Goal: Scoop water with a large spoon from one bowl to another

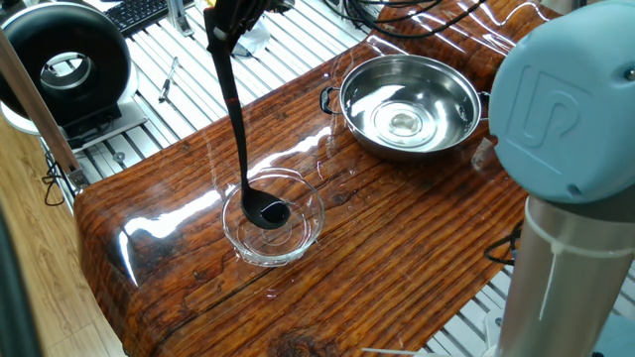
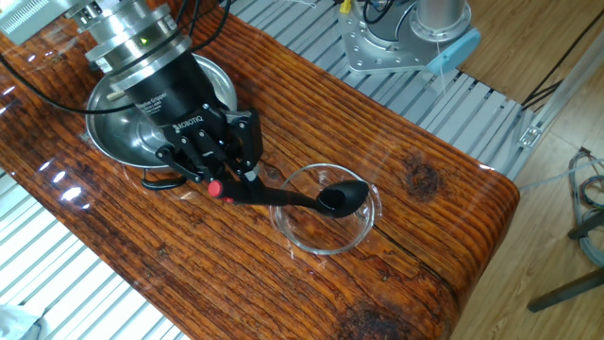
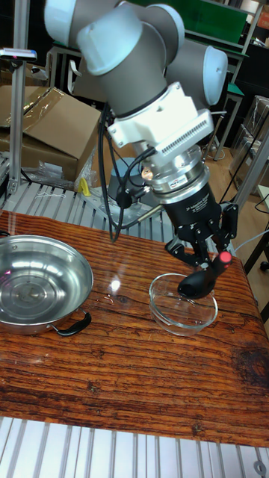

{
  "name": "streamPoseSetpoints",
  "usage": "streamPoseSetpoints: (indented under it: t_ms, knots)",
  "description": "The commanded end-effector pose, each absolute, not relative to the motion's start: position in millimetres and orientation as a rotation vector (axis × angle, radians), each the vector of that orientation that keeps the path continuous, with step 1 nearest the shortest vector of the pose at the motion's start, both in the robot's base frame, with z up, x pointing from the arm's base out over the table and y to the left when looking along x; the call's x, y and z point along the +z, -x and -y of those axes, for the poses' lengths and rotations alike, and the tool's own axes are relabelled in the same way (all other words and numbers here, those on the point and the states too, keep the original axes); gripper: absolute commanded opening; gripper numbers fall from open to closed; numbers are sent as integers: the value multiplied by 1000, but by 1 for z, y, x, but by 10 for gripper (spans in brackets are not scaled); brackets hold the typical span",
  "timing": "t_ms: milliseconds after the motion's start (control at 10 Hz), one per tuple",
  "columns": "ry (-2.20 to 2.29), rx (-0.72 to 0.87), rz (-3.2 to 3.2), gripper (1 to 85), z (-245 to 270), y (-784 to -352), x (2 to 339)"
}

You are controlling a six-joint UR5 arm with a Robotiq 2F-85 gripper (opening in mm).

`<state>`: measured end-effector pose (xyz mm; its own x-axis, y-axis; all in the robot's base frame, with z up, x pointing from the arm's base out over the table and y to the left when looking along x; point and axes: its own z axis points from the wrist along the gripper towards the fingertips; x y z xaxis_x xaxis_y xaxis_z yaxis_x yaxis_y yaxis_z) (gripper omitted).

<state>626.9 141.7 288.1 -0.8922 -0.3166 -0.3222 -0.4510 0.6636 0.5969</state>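
My gripper is shut on the red-tipped end of the large spoon, a black ladle. Its slim handle slopes down toward the clear glass bowl, and the round cup hangs above it. The shiny steel bowl with side handles stands apart and shows glints of water. No water can be made out in the glass bowl or the cup.
The wooden table ends close to the glass bowl. A black round device sits off the table's far left. The arm's pale blue joint blocks the right side of one fixed view. Cardboard boxes lie behind.
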Motion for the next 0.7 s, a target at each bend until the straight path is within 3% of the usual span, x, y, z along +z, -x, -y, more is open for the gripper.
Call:
streamPoseSetpoints:
  t_ms: [0, 600]
  knots:
    - [632, 1098, -2653, 10, -142, -625, 293]
    - [674, 1222, -2566, 10, -145, -618, 301]
